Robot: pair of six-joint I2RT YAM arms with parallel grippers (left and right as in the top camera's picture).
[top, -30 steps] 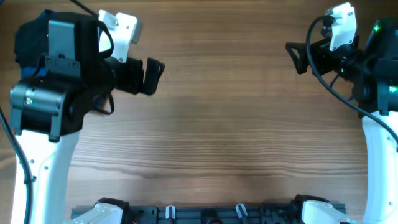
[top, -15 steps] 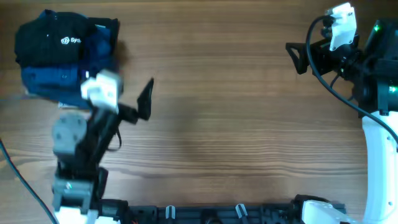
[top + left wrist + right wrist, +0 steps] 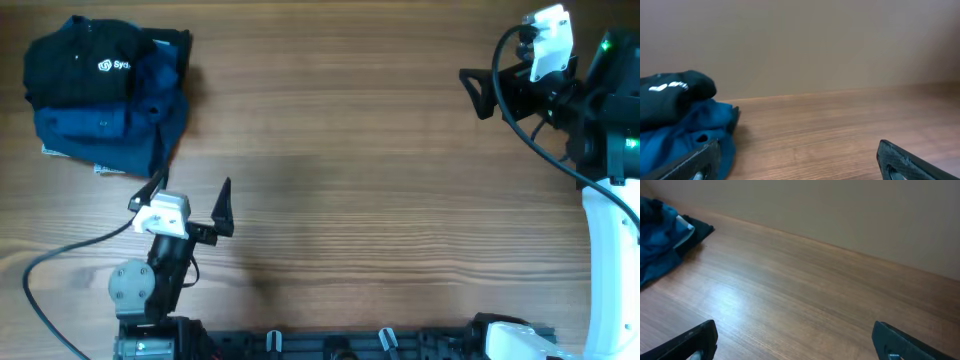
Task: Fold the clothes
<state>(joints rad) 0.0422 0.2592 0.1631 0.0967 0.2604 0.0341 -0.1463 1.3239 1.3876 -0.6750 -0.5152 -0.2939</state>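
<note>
The wooden surface [image 3: 380, 200] has the black shirt [image 3: 85, 65] in the upper left, lying on a blue shirt [image 3: 110, 130]. The left fingers [image 3: 225, 203] and right fingers [image 3: 695, 337] are wide open, holding nothing.

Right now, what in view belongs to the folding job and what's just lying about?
Job:
- black shirt with white logo, on top of the pile at the table's far left
- blue collared shirt, under the black one
- left gripper, open, empty
- right gripper, open, empty

Lying about:
- nothing
</note>
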